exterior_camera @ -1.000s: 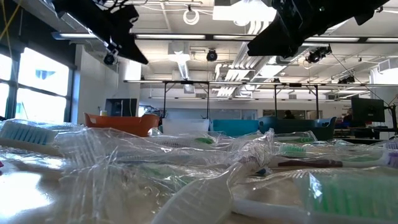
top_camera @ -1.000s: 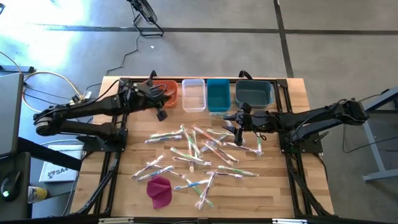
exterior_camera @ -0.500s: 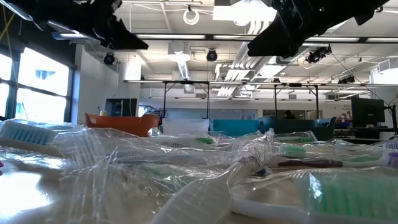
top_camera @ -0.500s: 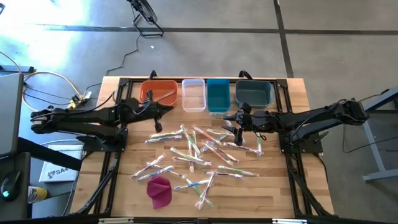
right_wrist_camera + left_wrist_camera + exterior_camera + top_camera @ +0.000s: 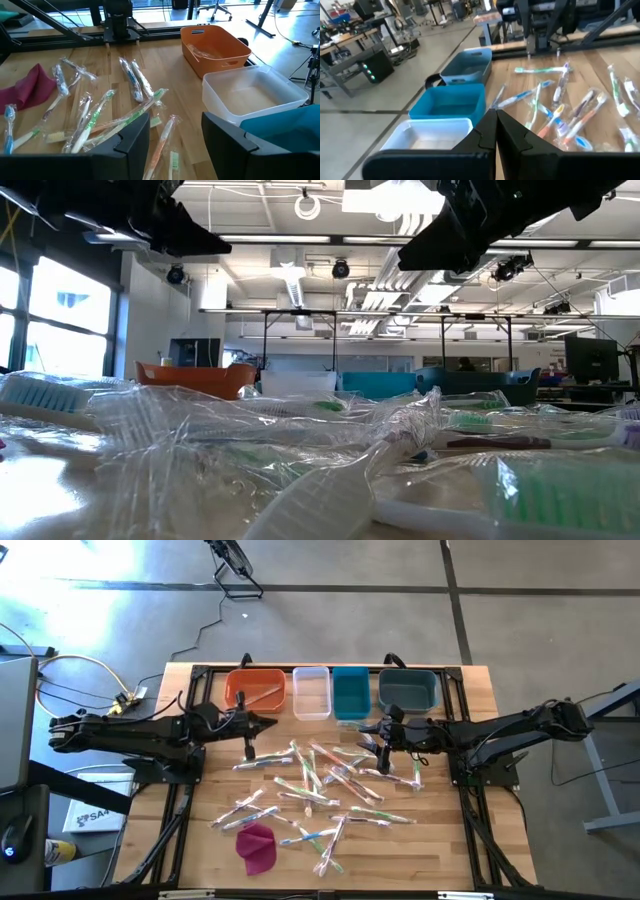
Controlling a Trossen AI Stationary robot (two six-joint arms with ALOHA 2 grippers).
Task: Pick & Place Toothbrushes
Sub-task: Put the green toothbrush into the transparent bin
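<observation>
Hovering just in front of the orange plastic bin (image 5: 256, 688), the left end effector (image 5: 249, 748) has its fingers pressed together with nothing between them. That bin holds what looks like one wrapped brush, seen most plainly in the right wrist view. Next along the back edge of the wooden slatted worktop (image 5: 480, 685), the clear plastic bin (image 5: 311, 692), the teal plastic bin (image 5: 351, 691) and the grey-blue plastic bin (image 5: 408, 690) appear empty. Nearly all the thin toothbrushes in clear shiny wrappers (image 5: 320, 785) lie scattered across the worktop's middle, so sorting seems barely begun. A magenta cloth lump (image 5: 257, 847) sits near the front edge. Farther right, the right end effector (image 5: 385, 755) hangs over the pile's right side, fingers parted and empty.
</observation>
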